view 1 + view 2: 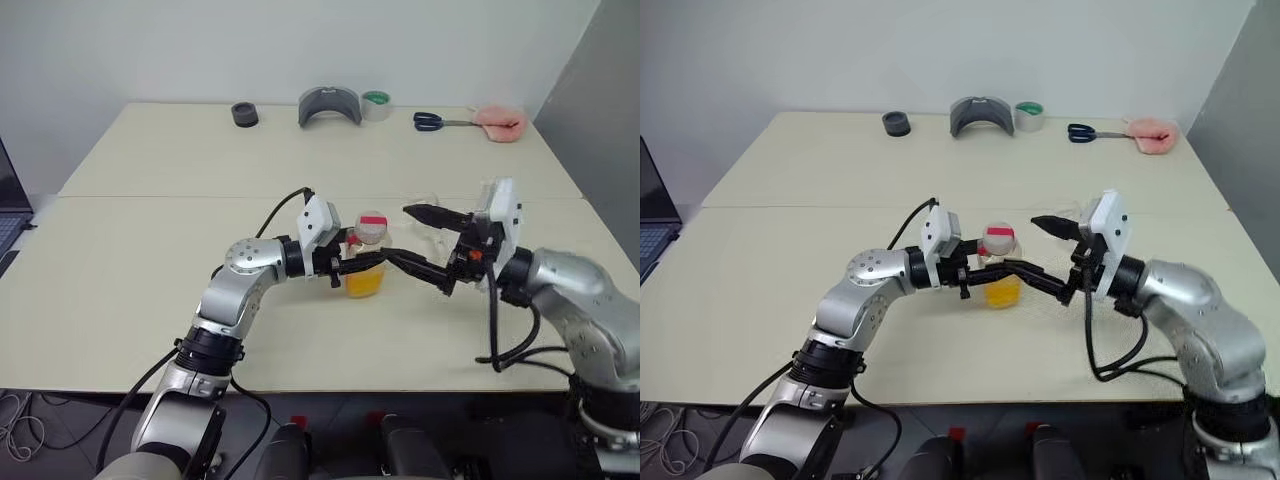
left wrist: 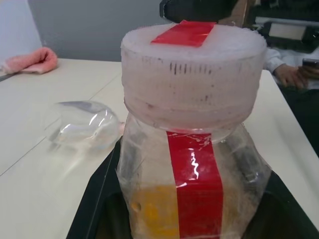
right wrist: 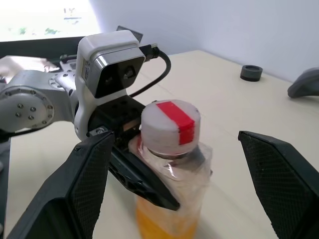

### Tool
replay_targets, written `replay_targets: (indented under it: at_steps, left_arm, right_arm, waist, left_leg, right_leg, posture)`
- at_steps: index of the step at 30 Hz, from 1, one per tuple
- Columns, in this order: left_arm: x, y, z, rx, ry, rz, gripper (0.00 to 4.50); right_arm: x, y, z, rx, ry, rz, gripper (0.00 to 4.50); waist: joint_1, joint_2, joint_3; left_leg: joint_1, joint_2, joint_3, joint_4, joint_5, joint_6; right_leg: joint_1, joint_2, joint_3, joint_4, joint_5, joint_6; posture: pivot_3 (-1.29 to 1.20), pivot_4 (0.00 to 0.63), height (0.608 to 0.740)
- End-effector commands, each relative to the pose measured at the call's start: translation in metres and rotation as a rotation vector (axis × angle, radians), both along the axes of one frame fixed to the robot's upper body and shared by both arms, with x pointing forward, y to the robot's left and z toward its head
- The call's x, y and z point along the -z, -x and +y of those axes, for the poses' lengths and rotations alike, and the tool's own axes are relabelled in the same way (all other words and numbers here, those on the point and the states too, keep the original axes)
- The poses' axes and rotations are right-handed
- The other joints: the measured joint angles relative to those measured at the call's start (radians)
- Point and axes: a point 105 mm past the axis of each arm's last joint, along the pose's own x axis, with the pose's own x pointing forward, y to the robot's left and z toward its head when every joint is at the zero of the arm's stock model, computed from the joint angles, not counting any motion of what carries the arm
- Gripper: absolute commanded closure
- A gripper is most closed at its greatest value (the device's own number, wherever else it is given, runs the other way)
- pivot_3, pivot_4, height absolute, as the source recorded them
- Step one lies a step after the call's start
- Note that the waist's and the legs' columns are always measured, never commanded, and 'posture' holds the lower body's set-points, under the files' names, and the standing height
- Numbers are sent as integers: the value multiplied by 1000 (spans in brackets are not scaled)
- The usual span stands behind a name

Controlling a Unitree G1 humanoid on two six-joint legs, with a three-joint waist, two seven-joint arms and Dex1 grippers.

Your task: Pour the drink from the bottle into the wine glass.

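**Bottle clamped by the left jaws, right jaws spread wide beside the cap**

The bottle (image 1: 366, 262) is seen upright near the middle of the worktop (image 1: 150, 250), with its cap (image 3: 169, 124) on. The drink (image 1: 364, 282) fills only the lower part of the bottle. The body of the bottle is gripped from the robot's left side by the left gripper (image 1: 362, 265), whose jaws are closed tightly on it below the neck. The right gripper (image 1: 425, 240) is held on the bottle's other side, close to it, with its jaws spread wide apart: one is seen level with the cap, the other low by the bottle's body. Whether that lower jaw touches the bottle cannot be told.

The wine glass (image 2: 82, 124) is seen beyond the bottle, near it, on the right gripper's side. Well behind the bottle, along the worktop's far edge, a black ring (image 1: 245, 114), a grey curved piece (image 1: 329, 105), a tape roll (image 1: 376, 104), scissors (image 1: 432, 121) and a pink cloth (image 1: 500, 123) are laid out.
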Motion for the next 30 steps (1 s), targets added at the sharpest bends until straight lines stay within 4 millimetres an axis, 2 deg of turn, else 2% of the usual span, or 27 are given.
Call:
replay_targets:
  at_steps: [1, 8, 15, 18, 20, 23, 26, 30]
  left_arm:
    - [-16, 0, -3, 39, 21, -57, 2658]
    - [-15, -4, -4, 62, 3, -63, 2658]
    - [-15, -5, -3, 65, -3, -72, 2658]
    - [-14, -5, -2, 62, -8, -76, 2658]
    - [-13, -4, -1, 60, -10, -76, 2659]
    - [-13, -4, 0, 58, -13, -75, 2659]
    - [-12, -3, 1, 56, -14, -72, 2659]
    - [-13, -1, 0, 74, -15, -61, 2661]
  right_arm:
    - [-9, -1, 11, 127, -27, -69, 266]
    - [-9, -9, 34, 222, -58, -94, 266]
    - [-8, -15, 37, 268, -66, -101, 266]
    - [-7, -17, 37, 273, -68, -102, 850]
    - [-6, -16, 38, 262, -59, -109, 1586]
    - [-5, -14, 41, 235, -56, -115, 2441]
    - [-5, -1, 54, 86, -49, -132, 2555]
    - [4, 16, 61, -266, 70, -139, 2555]
  waist:
    - [-1, 0, 0]
    - [-1, 0, 0]
    - [-2, 0, 0]
    - [-4, 0, 0]
    - [-5, 0, 0]
    - [-6, 0, 0]
    - [-6, 0, 0]
    - [-6, 0, 0]
  left_leg:
    - [0, 0, 0, 0, 0, 0]
    - [0, 0, 0, 0, 0, 0]
    - [0, 0, -1, 0, 0, 0]
    - [0, 0, -1, 0, 0, 0]
    - [0, 0, -1, 0, 0, 0]
    - [0, 0, -1, 0, 0, 0]
    - [0, 0, -1, 0, 0, 0]
    - [0, -1, 0, 0, 0, 0]
  right_leg:
    - [0, 0, 0, 0, 0, 0]
    - [0, 0, -1, -1, 0, 0]
    - [0, 0, -1, -1, 0, 0]
    - [0, 0, -1, -1, 0, 0]
    - [0, 0, -1, -1, 0, 0]
    - [0, 0, -1, 0, 0, 0]
    - [0, 0, -1, 0, 0, 0]
    - [0, 0, -1, -1, 0, 0]
  posture:
    - [0, 150, 740]
    - [0, 150, 740]
    - [0, 150, 740]
    - [0, 150, 740]
    - [0, 150, 740]
    - [0, 150, 740]
    - [0, 150, 740]
    - [0, 150, 740]
